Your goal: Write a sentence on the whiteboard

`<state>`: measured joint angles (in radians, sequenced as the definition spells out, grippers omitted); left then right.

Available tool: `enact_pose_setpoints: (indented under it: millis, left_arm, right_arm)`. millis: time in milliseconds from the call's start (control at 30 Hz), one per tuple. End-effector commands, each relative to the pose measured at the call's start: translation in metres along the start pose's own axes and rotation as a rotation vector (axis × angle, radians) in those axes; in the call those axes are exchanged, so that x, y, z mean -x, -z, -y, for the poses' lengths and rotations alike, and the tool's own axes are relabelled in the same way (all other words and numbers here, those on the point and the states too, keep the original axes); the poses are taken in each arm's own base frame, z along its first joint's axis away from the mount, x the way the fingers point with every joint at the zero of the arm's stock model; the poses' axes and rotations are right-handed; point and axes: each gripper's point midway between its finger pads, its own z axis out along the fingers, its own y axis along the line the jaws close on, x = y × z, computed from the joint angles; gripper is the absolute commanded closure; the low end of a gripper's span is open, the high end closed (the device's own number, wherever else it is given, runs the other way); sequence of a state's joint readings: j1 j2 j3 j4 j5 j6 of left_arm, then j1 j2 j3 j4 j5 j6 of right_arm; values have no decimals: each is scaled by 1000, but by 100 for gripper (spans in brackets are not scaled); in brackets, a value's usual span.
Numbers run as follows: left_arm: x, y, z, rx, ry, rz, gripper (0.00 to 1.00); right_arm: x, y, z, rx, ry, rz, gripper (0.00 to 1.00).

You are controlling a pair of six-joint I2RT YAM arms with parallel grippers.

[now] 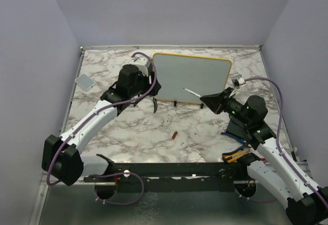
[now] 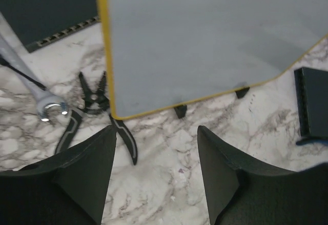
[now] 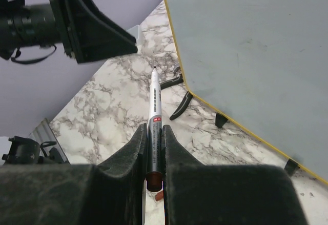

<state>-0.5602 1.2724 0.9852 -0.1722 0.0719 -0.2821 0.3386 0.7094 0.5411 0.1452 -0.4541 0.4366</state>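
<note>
At the far middle of the marble table [image 1: 154, 148], the whiteboard [image 1: 192, 79] stands propped on small black feet. It has a yellow frame all round, and its face is plain grey-white in every view. The right gripper [image 1: 209, 101] is clamped on a marker [image 1: 192, 92], with the barrel pinched between both fingers and the tip pointing toward the board's lower face. The tip is up in the air, well clear of the surface. The left gripper [image 2: 156, 138] is spread wide, grips nothing, and hovers just off the board's lower left corner. Pliers [image 2: 95, 102] and a wrench [image 2: 28, 81] lie beside that corner. A small red piece [image 1: 175, 135] lies on the table nearer the arm bases.
</note>
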Motion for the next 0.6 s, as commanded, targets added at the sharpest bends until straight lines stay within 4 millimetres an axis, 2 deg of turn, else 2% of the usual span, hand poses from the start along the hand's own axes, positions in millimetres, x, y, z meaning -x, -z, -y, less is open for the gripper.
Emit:
enact_pose_setpoints:
  millis: [0, 133, 233, 333, 567]
  left_arm:
    - [40, 12, -26, -12, 36, 41, 34]
    - [67, 14, -32, -56, 77, 121, 34]
    - [71, 9, -40, -91, 92, 126, 34]
    - [69, 7, -37, -163, 40, 136, 34]
    - [45, -10, -36, -228, 32, 74, 37]
  right_arm:
    - [8, -18, -5, -15, 42, 67, 100]
    - [13, -34, -17, -15, 59, 113, 100]
    - [16, -48, -20, -38, 66, 134, 100]
    - [16, -63, -23, -48, 80, 150, 100]
    - [22, -101, -23, -98, 121, 184, 100]
